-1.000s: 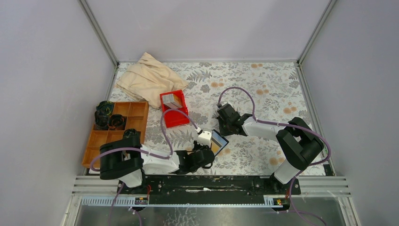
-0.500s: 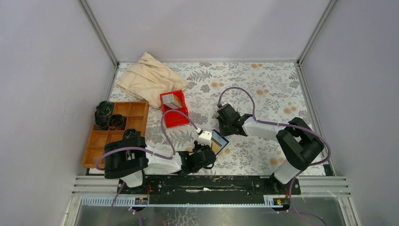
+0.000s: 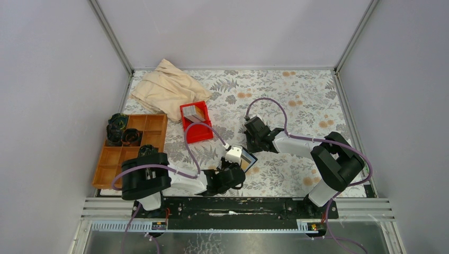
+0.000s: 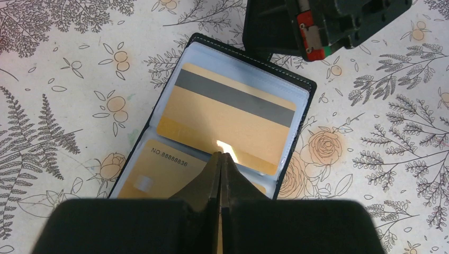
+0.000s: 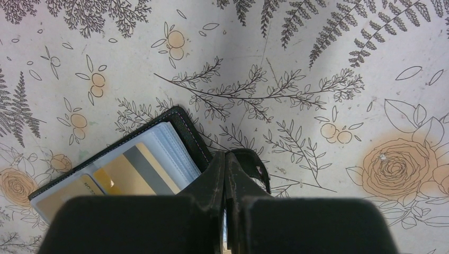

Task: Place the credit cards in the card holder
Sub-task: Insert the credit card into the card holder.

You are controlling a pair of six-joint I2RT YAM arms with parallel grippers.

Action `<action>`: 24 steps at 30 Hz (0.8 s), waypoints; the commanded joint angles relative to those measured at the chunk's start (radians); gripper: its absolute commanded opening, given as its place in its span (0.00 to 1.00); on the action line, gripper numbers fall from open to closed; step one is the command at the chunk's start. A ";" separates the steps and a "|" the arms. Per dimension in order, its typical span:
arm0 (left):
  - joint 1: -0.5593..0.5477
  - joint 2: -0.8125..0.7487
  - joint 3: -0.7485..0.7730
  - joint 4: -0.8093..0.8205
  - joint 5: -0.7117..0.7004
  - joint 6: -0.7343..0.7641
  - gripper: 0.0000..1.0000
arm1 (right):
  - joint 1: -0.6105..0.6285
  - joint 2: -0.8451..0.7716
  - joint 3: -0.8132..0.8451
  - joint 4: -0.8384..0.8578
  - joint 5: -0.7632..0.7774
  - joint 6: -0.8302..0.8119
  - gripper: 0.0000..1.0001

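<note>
- Left gripper (image 4: 221, 154), nearest to the arm bases, has its two fingers pressed together with no gap. The tips rest at the near edge of a tan card (image 4: 227, 119). I cannot tell if they pinch anything.
- This tan card lies with its dark stripe up on the far half of the card holder (image 4: 238, 53), slightly askew over the clear sleeve.
- The card holder lies open and flat on the floral table (image 3: 296, 95), between the two grippers, near the front middle.
- On its near half, a second tan card (image 4: 164, 169) with a printed number sits in a sleeve, partly hidden under the left fingers.
- Right gripper (image 5: 225, 156) is at the far edge of the card holder, fingers also fully together. The small clasp tab (image 5: 254, 164) is just beside its tips. Whether they grip the leather, I cannot tell.
- Further left, a red bin (image 3: 196, 129) stands with some cards inside.
- A brown tray (image 3: 114, 159) with dark objects in its far compartments lies at the left edge.
- A beige cloth (image 3: 167, 90) lies crumpled at the far left corner.
</note>
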 commanded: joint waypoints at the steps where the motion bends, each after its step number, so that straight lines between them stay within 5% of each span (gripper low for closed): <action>1: -0.005 0.004 0.015 0.088 -0.043 0.038 0.00 | 0.016 0.000 0.005 0.000 -0.048 0.035 0.00; 14: 0.003 -0.041 0.003 0.146 -0.094 0.093 0.02 | 0.066 0.001 0.025 -0.028 -0.013 0.094 0.00; 24: 0.000 -0.291 -0.136 0.007 -0.042 -0.025 0.01 | 0.078 -0.005 0.029 -0.045 0.017 0.134 0.00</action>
